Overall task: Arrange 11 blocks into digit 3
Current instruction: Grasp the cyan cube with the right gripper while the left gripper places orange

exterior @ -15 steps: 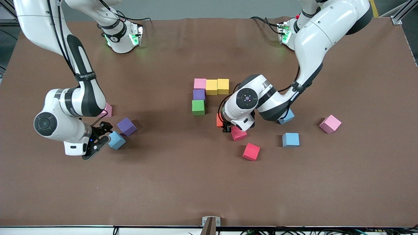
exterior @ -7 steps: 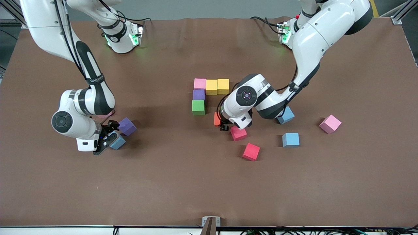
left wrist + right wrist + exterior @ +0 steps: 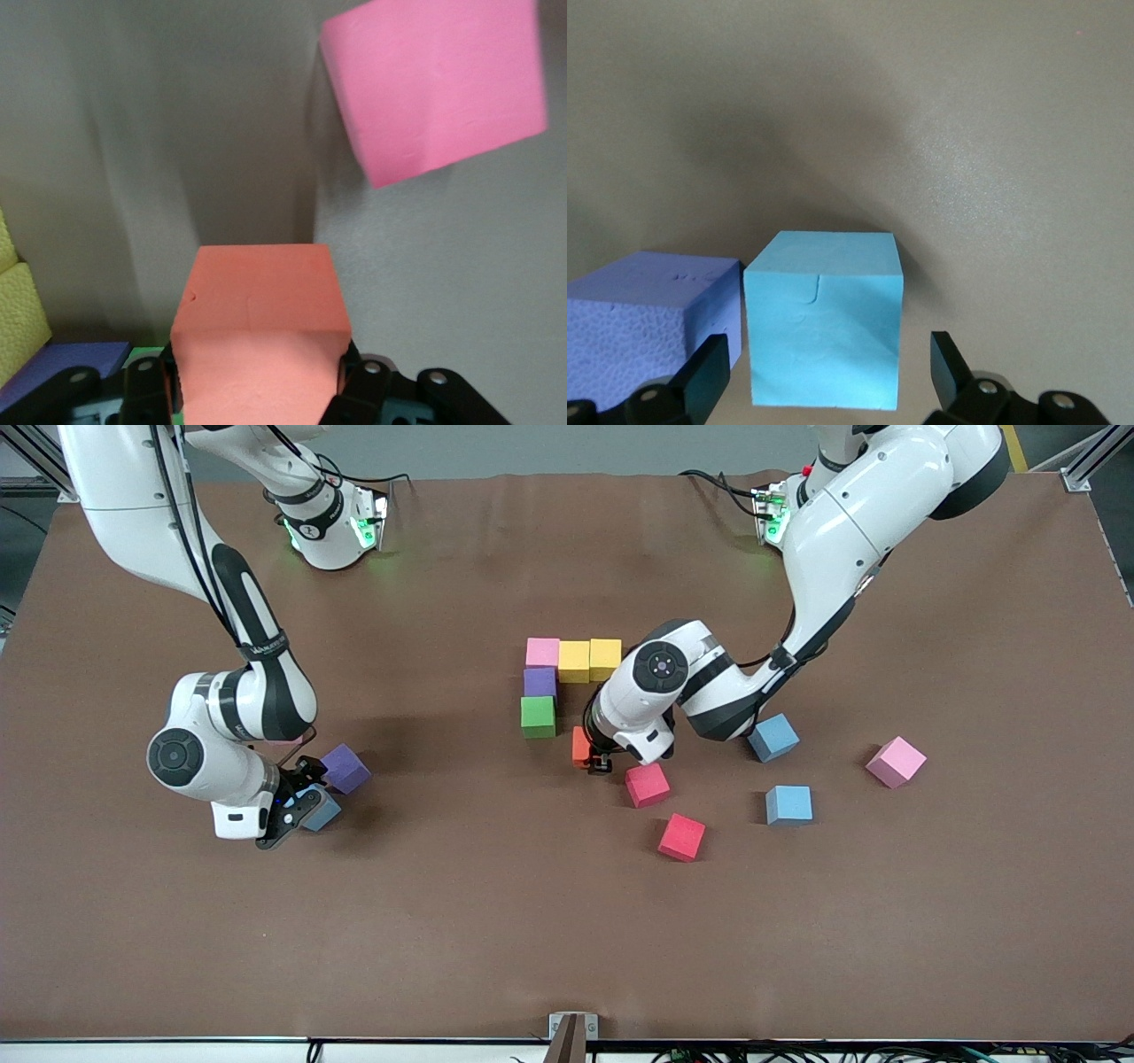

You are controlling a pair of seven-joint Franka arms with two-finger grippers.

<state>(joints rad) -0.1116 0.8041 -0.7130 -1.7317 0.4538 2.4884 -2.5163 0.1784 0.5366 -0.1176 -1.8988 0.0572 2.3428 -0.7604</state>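
My left tool is clamped on an orange block, its fingers pressing the block's two sides; in the left wrist view that orange block fills the space between the jaws. It sits over the desk just beside the green block, toward the left arm's end of it. The digit so far is five touching blocks: a pink block, a yellow block and a second yellow block in a row, with a purple block and the green one running from the pink toward the front camera. A red block lies just beside my left tool, nearer the camera, and another red block is nearer still. Toward the left arm's end lie two blue blocks and a loose pink block. My right tool stands wide open, down around a light blue block; in the right wrist view that block sits between the spread fingers with gaps on both sides. A loose purple block lies just beside the light blue one, farther from the camera. Another pink block is mostly hidden under my right arm.
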